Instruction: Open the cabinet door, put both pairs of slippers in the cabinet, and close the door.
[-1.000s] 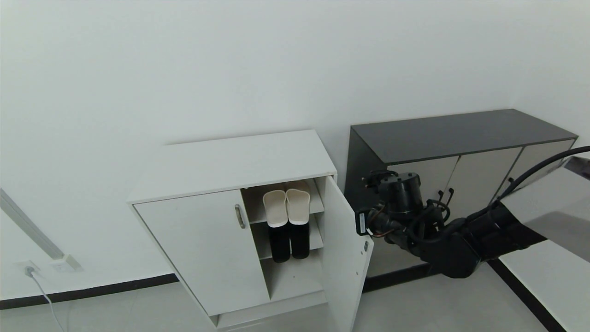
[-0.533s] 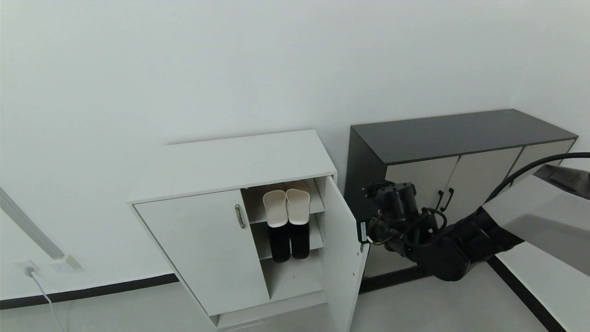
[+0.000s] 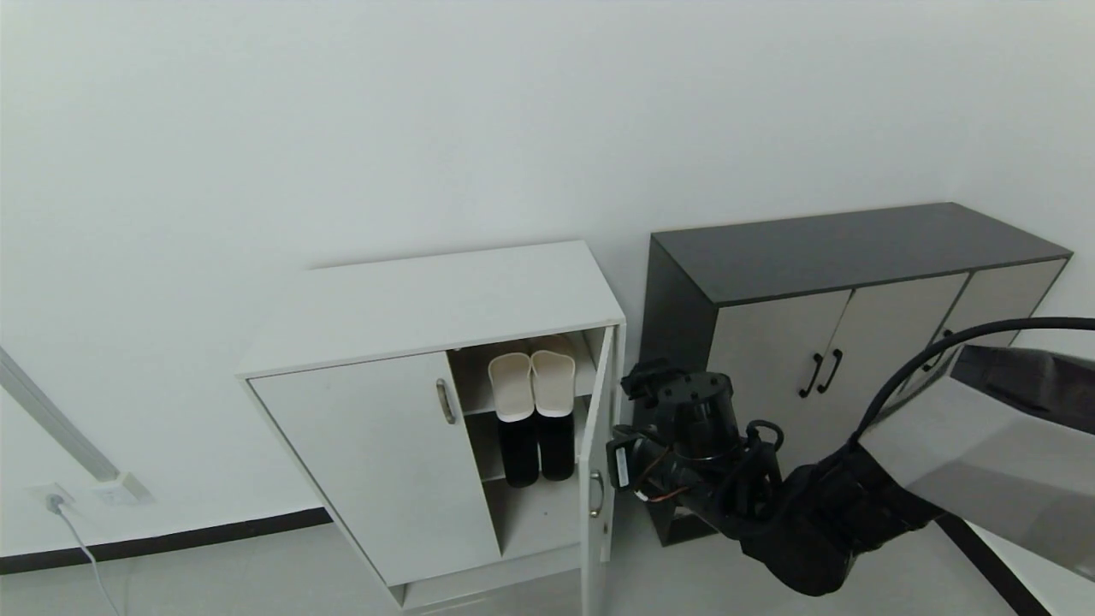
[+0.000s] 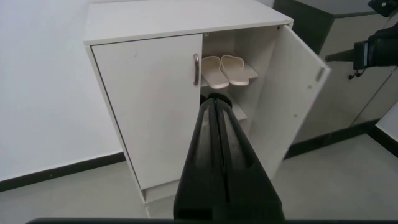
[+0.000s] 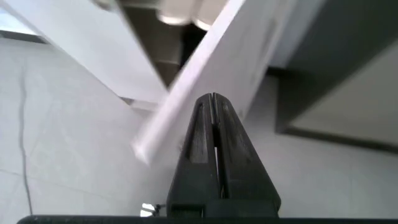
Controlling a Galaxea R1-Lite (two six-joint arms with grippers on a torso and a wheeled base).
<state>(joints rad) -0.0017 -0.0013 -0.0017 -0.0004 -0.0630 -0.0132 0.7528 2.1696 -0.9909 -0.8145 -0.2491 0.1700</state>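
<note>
Slippers: white pair [image 3: 532, 385], black pair [image 3: 539, 449], both shelved.
Door [image 3: 596, 462]: ajar; closing unfinished.
Right gripper [image 5: 213, 99]: pinched together, empty, beside door.
Left gripper [image 4: 214, 101]: pinched together, empty.

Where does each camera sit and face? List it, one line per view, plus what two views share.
Head view: on the robot's head, looking forward and down at the white cabinet and dark cabinet; right arm beside the half-open door.
Left wrist view: on the left wrist, facing the cabinet front from farther back; the left gripper, shut, in the foreground.
Right wrist view: on the right wrist, close to the door's edge; the right gripper, shut.
Shared: head and left wrist views both show the beige slippers.
</note>
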